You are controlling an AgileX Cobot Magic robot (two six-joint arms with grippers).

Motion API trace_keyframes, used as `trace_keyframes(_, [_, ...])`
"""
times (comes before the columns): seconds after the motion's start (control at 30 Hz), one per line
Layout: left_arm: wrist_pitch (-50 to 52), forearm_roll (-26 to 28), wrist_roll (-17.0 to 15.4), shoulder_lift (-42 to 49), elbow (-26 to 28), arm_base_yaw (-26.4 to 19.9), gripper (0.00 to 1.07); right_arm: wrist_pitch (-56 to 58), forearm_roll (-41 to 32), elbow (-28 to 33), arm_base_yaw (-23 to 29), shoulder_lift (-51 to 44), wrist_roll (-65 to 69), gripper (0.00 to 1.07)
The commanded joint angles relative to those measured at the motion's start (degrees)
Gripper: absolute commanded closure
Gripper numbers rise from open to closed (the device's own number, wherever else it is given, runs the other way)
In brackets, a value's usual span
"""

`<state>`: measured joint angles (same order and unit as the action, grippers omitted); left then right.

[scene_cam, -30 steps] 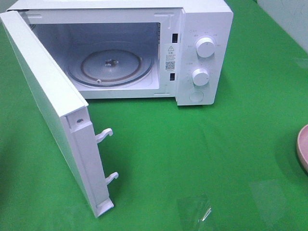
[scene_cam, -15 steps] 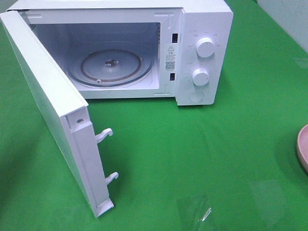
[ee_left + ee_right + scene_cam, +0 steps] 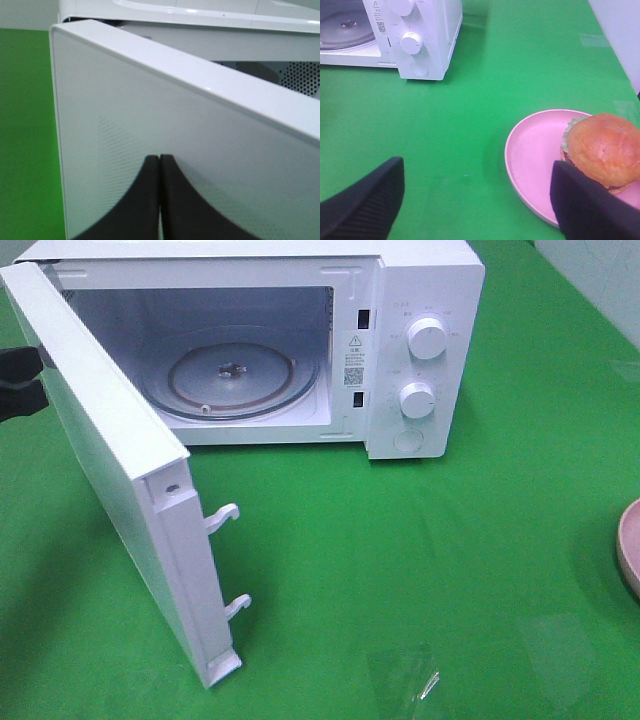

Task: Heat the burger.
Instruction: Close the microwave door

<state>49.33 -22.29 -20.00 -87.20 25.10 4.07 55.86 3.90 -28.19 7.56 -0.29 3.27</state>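
Swinging a touch nearer shut than a moment ago, the microwave door [image 3: 110, 460] now has the left gripper [image 3: 18, 382] showing at its outer face, fingers pressed together against the panel. Inside, the glass turntable [image 3: 230, 375] sits bare. The burger [image 3: 604, 150] lies just ahead of the right gripper [image 3: 475, 205], toward its right finger, on the pink plate [image 3: 535, 155]; that gripper is spread wide and nearer by far. Only the right wrist view shows the burger; overhead catches just the plate's rim.

A warning-triangle sticker [image 3: 354, 343] and QR code [image 3: 353, 374] mark the microwave [image 3: 425, 300]; their print is unreadable.
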Motion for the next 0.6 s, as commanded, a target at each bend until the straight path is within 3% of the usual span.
trace_keyframes(0.03, [1.26, 2.58, 2.06, -1.03, 1.26, 2.52, 1.07, -0.74, -0.23, 0.11, -0.17, -1.49, -0.74, 0.31])
trace_keyframes(0.17, [1.20, 6.99, 4.64, -3.27, 2.41, 6.59, 1.07, -0.74, -0.23, 0.11, -0.17, -1.49, -0.74, 0.31])
trace_keyframes(0.43, [1.09, 12.09, 5.27, -6.65, 4.93, 12.03, 1.07, -0.74, -0.23, 0.11, -0.17, -1.49, -0.74, 0.31])
trace_keyframes(0.6, [0.52, 17.59, 8.42, -9.17, 7.85, 16.79, 1.07, -0.74, -0.23, 0.11, -0.17, -1.49, -0.74, 0.31])
